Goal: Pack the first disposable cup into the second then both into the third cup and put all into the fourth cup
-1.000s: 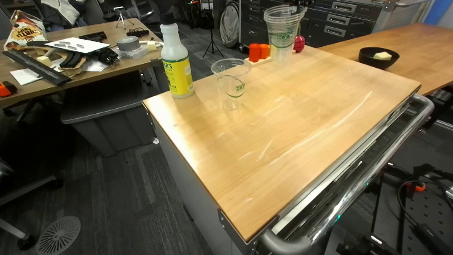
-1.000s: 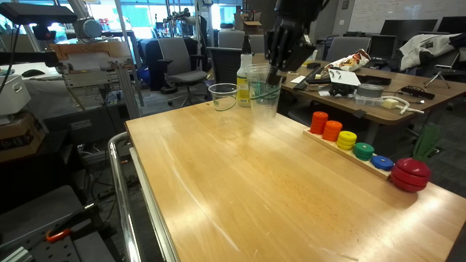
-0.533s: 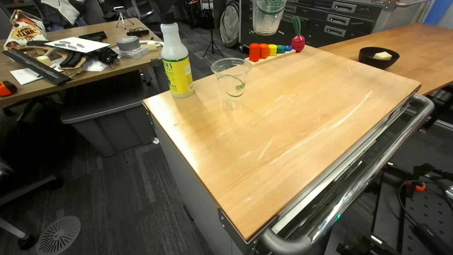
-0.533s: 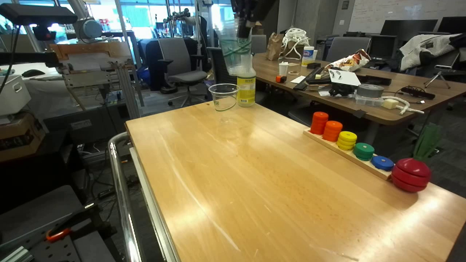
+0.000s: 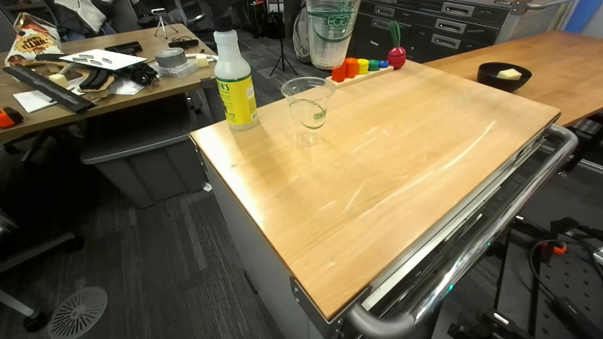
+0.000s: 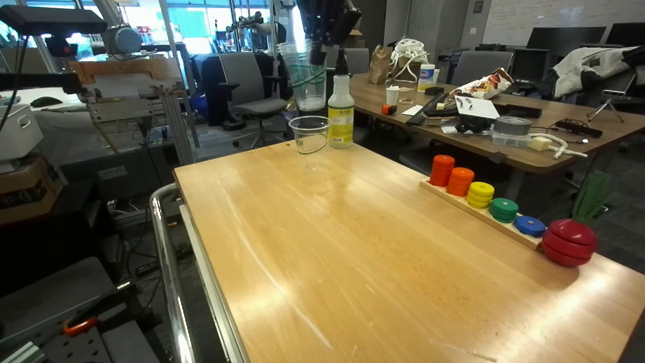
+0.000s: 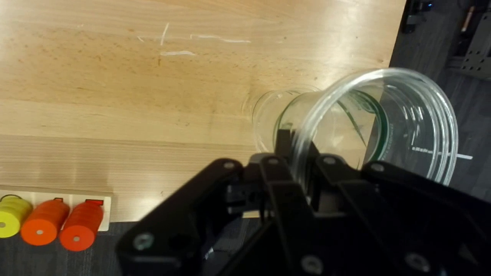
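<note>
A stack of nested clear cups with green print (image 5: pixel 330 42) hangs in the air, and it also shows in an exterior view (image 6: pixel 304 75). Several rims line up at its top in the wrist view (image 7: pixel 447 126). My gripper (image 6: pixel 317 53) is shut on the stack's side wall near the rim. In the wrist view its fingers (image 7: pixel 295 143) pinch that wall. A single clear cup (image 5: pixel 308 110) stands upright on the wooden table (image 5: pixel 400 179), and in an exterior view (image 6: pixel 309 143) it is below the stack. I can make it out in the wrist view.
A yellow-labelled spray bottle (image 5: pixel 238 101) stands close beside the single cup near the table corner. A board of coloured rings (image 6: pixel 471 204) and a red toy radish (image 6: pixel 569 242) lie along one table edge. A metal handle bar (image 5: pixel 494 230) runs along another edge.
My gripper has lifted the cup stack from low over the table and carried it sideways toward the single cup. It has come down slightly in the last half second. The single cup has not moved.
</note>
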You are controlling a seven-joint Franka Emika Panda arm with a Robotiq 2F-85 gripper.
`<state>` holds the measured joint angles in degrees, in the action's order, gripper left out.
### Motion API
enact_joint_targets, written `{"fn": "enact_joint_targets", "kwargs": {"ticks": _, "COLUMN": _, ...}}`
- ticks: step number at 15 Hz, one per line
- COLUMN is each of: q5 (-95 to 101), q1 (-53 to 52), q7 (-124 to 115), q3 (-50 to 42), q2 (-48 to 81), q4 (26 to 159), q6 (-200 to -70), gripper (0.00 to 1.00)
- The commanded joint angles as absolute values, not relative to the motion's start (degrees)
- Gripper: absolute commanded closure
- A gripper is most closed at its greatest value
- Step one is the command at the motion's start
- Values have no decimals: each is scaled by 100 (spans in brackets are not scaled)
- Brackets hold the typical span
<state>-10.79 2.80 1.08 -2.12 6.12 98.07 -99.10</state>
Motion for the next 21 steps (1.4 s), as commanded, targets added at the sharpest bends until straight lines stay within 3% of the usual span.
{"fn": "enact_joint_targets", "kwargs": {"ticks": 1, "q5": -1338, "q1": 296, "q7": 351, "q3": -167, "q2": 966, "q4": 9347, "q6": -9729, "gripper": 98}}
{"fn": "enact_joint_targets", "kwargs": {"ticks": 11, "q5": -1401, "q1": 314, "q7": 587, "q3": -121, "q2": 1450, "q4": 9151, "q6": -9277, "gripper": 98}}
{"fn": "enact_joint_targets", "kwargs": {"ticks": 21, "q5": -1060, "q1": 216, "q7": 635, "q3": -80, "q2": 1726, "q4": 9038, "q6": -9736, "gripper": 98}}
